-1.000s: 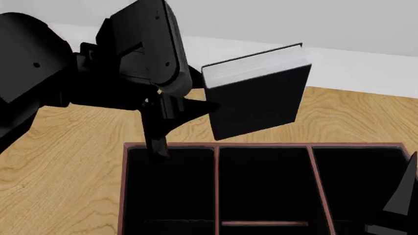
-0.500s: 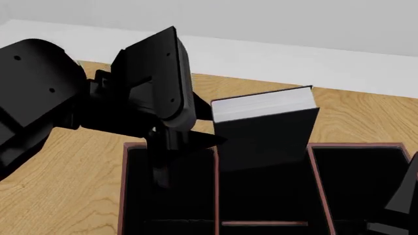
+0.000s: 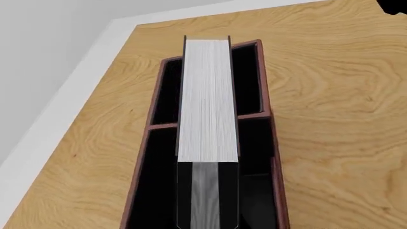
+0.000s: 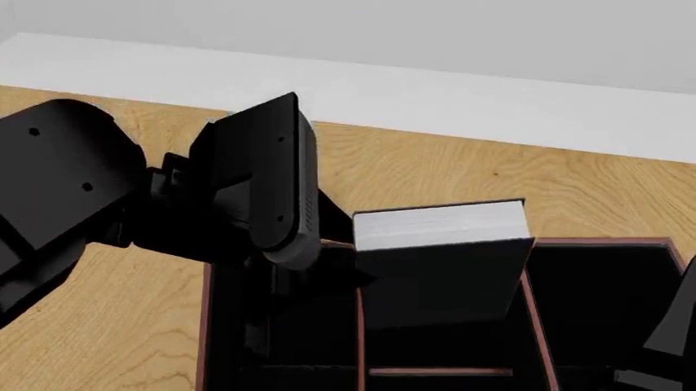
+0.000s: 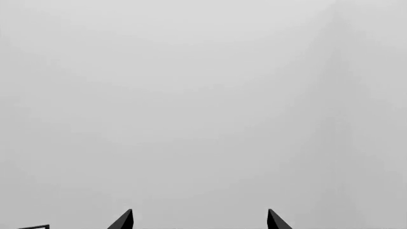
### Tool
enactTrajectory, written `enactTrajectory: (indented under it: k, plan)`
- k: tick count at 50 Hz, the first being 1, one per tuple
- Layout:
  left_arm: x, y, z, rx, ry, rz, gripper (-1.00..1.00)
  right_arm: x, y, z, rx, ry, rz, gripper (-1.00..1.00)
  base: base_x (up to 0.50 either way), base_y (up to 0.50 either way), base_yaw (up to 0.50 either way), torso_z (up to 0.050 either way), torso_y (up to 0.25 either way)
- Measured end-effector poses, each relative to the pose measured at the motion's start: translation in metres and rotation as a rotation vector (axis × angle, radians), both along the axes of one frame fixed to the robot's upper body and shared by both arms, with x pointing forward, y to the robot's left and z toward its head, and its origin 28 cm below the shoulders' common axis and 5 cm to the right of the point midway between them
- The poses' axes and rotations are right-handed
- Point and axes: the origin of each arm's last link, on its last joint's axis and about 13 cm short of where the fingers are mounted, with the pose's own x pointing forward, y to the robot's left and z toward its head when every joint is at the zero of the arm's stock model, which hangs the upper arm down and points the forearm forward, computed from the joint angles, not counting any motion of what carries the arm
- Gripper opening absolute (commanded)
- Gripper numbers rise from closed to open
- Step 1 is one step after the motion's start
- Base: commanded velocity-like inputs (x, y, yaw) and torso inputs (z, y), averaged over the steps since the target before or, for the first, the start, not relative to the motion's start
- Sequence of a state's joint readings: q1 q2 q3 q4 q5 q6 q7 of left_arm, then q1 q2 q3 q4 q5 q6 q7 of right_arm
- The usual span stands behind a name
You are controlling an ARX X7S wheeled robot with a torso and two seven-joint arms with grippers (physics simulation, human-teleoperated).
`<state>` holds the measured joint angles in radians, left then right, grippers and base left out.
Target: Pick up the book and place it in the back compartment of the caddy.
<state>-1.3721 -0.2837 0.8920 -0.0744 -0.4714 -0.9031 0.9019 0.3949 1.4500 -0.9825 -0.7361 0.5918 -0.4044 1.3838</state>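
My left gripper (image 4: 339,273) is shut on the book (image 4: 438,228), holding it upright by one end with its white lined page edge facing up. The book's lower part sits down inside the middle section of the back row of the caddy (image 4: 596,242), between two dividers. In the left wrist view the book (image 3: 207,95) runs straight out from the jaws, above the caddy's (image 3: 275,143) black sections. My right gripper (image 5: 199,220) is open and faces a blank grey wall; in the head view one of its fingers (image 4: 669,326) shows at the caddy's right edge.
The caddy rests on a wooden table (image 4: 120,334) that ends at a white band (image 4: 435,90) below a grey wall. My bulky black left arm (image 4: 65,195) hangs over the caddy's left section and the table's left side.
My left gripper has come down with the book, from above the caddy's back wall to partly inside the back middle section. The right gripper has stayed put.
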Motion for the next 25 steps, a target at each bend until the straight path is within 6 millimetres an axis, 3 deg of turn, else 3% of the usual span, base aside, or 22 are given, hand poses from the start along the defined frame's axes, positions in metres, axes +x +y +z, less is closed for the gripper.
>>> enactTrajectory:
  k: [25]
  plan:
    - [-0.014, -0.003, -0.012, -0.009, 0.029, -0.059, -1.00, 0.003, 0.000, -0.001, 0.000, 0.011, -0.003, 1.00, 0.00, 0.00, 0.00, 0.000, 0.001]
